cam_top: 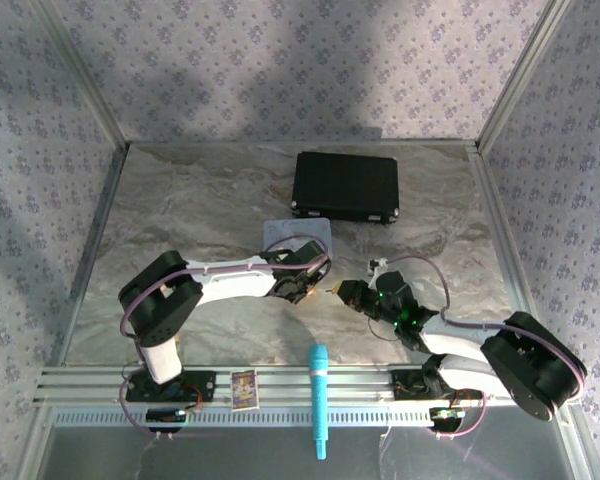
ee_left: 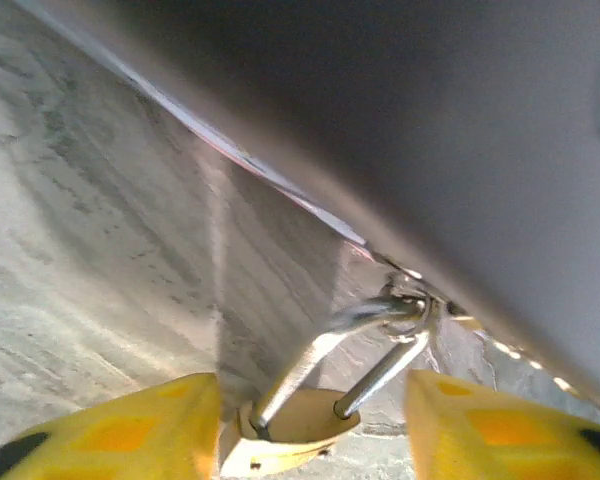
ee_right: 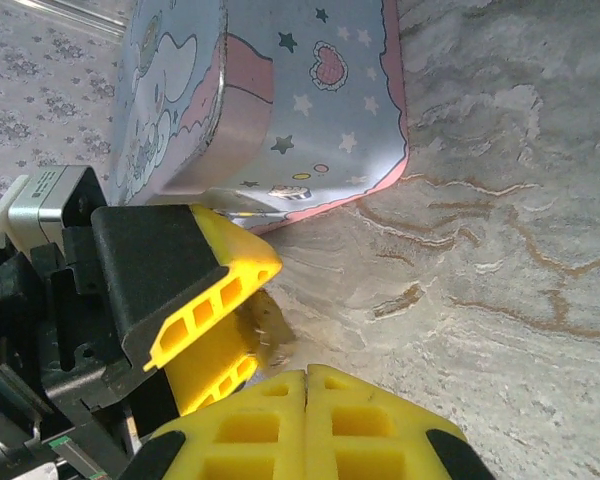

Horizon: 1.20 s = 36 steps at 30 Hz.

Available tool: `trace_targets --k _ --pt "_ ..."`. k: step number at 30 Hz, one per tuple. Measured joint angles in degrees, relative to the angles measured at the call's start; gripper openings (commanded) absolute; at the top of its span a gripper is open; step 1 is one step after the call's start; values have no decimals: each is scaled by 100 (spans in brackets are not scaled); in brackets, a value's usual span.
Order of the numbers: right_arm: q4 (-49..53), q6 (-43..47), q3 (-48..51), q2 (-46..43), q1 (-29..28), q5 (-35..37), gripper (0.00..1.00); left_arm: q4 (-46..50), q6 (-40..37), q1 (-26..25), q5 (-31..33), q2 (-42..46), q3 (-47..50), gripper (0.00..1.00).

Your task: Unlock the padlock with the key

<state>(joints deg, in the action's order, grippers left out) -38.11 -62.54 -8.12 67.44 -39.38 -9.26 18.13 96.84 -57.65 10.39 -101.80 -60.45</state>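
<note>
The padlock (ee_left: 290, 428) hangs at the near edge of the pastel cartoon tin (ee_right: 310, 100), out in the middle of the table (ee_right: 500, 300). Its silvery shackle (ee_left: 315, 355) is shut and threaded through a small metal loop on the tin. Its long axis runs from that loop back toward the left wrist, so the brass body's underside, where I would expect the keyway, faces away from the tin. The left gripper (ee_left: 312, 400) brackets that body. One yellow finger lies against it and a slit of table shows at the other, so I cannot tell whether this is a true pinch or a loose cradle. The right gripper (ee_right: 306, 385) is the nearer free one, just beside the left gripper and pointed at it, with the tin beyond. Its fingers are pressed together, and I cannot make out whether a key is nipped between them. The padlock is small and rounded at the corners, with dull gold brass and a thin shackle. The next move probably turns on lining the right gripper up with the body's underside.
</note>
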Motion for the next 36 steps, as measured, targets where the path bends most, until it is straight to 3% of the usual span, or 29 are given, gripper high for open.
trace_targets --k 7,12,17,22,26,27,29,32,36 --pt "-9 96 -120 -2 9 -59 0 -28 -140 -66 166 232 323 79" --pt "-92 177 -179 -57 11 -63 0 -94 -190 -223 540 1241 1045 92" --pt "-201 219 -356 -192 -52 -85 0 -1327 -584 -323 772 2627 1871 100" --pt "-442 306 -435 -409 -245 -61 0 -2549 -702 -323 754 2981 2293 100" --pt "-551 442 -562 -560 -422 -31 0 -3458 -560 -323 544 2889 2658 91" --pt "-595 466 -601 -564 -463 -13 0 -3694 -496 -323 503 2841 2741 84" --pt "-717 518 -654 -564 -555 13 0 -4304 -367 -323 417 2717 2927 57" --pt "-793 542 -673 -562 -662 59 0 -4907 -306 -330 404 2632 3152 53" --pt "-846 544 -673 -555 -752 162 0 -4959 -269 -356 474 2846 3191 46"
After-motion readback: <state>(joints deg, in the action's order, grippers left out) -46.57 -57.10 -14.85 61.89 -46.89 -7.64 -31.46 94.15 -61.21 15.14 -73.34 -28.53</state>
